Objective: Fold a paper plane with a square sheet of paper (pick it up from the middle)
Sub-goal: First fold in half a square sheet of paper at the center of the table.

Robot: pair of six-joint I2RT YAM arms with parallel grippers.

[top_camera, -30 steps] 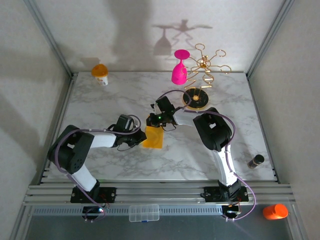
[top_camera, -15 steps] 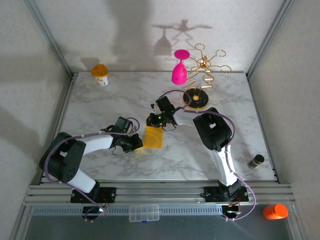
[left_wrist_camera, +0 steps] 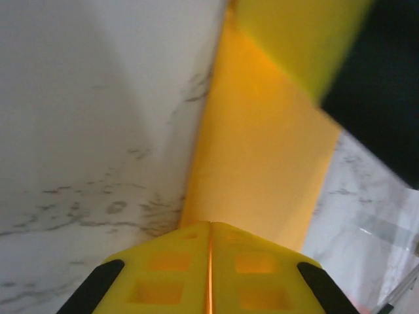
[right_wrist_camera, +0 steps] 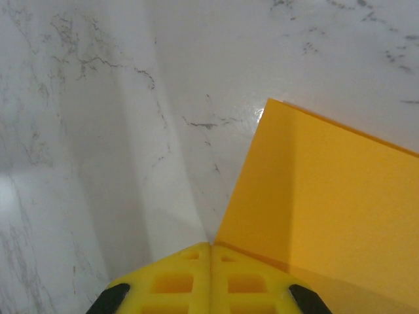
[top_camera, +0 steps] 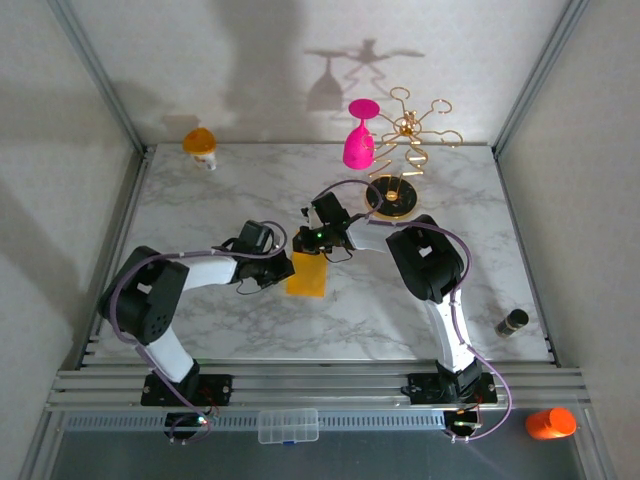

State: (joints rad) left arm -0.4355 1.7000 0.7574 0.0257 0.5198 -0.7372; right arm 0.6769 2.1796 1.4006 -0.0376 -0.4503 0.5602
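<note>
At the table's middle, left gripper (top_camera: 282,268): yellow fingers (left_wrist_camera: 163,268) pressed flat together, no gap, nothing seen clamped between them. Tips sit at the edge of the sheet of paper (top_camera: 308,277), on its 9 o'clock side in the top view (12 o'clock = away from the arm bases). Whether the tips bear on the paper, cannot tell from the left wrist view.

Right gripper (top_camera: 304,244): fingers likewise closed tight, most likely pinching the paper's corner. Tips at the paper's 11 o'clock corner. In the right wrist view the paper's edge runs right up to the fingertips (right_wrist_camera: 249,278). Contact there is likely.

Paper: yellow-orange, lying flat on the marble table (top_camera: 200,210). Outline four-sided, a little taller than wide, slightly skewed clockwise. A darker band shows along the edge nearest the right fingers. Whether that is a folded layer or shadow, cannot tell.

Outward from the paper:
- 2 o'clock, near: round black base (top_camera: 391,196) of the gold rack (top_camera: 412,130), just beyond the right arm's wrist.
- 1 o'clock: pink glass (top_camera: 359,140), at the rack's 9 o'clock side.
- 10 o'clock, far corner, well apart: white cup (top_camera: 201,148) with orange top.
- 4 o'clock, by the right edge: small dark cylinder (top_camera: 512,323).
</note>
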